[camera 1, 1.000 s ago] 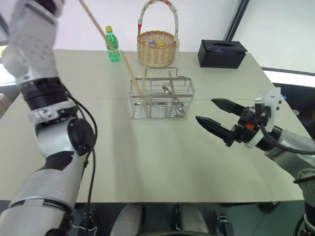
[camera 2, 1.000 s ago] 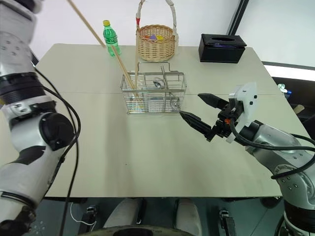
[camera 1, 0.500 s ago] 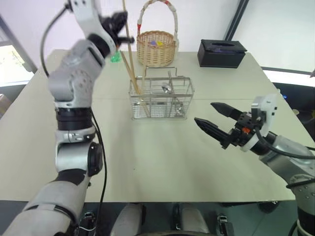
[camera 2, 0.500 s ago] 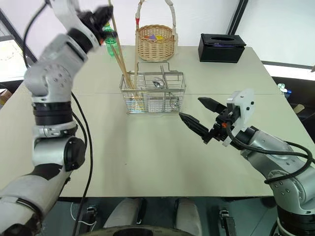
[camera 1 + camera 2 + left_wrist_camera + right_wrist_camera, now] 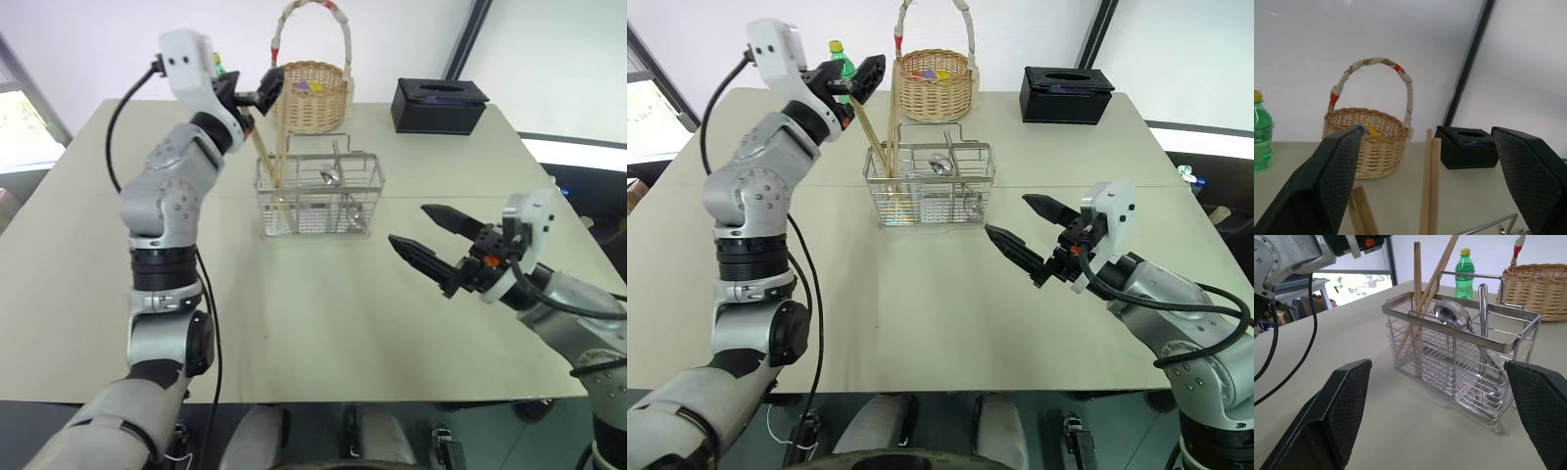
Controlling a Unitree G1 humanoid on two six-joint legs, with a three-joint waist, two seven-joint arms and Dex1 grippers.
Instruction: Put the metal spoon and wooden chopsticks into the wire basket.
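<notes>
Wooden chopsticks (image 5: 1422, 308), thin and light-tan, leaning inside silver wire basket (image 5: 315, 201) beside shiny metal spoon (image 5: 1452, 316); left claw (image 5: 862, 80) wide above, right claw (image 5: 431, 240) wide, empty, waiting.

Wire basket (image 5: 1464, 377): rectangular silver wire-mesh caddy with inner dividers and a wire loop handle on top, standing upright on the pale table. Wooden chopsticks (image 5: 1422, 308): long, thin, light-tan sticks, stood on end in one end compartment of the wire basket, leaning at slightly different angles and crossing, their upper ends rising well above the rim. Metal spoon (image 5: 1452, 313): shiny oval bowl seen at rim height in a middle compartment, handle pointing down inside the mesh.
</notes>
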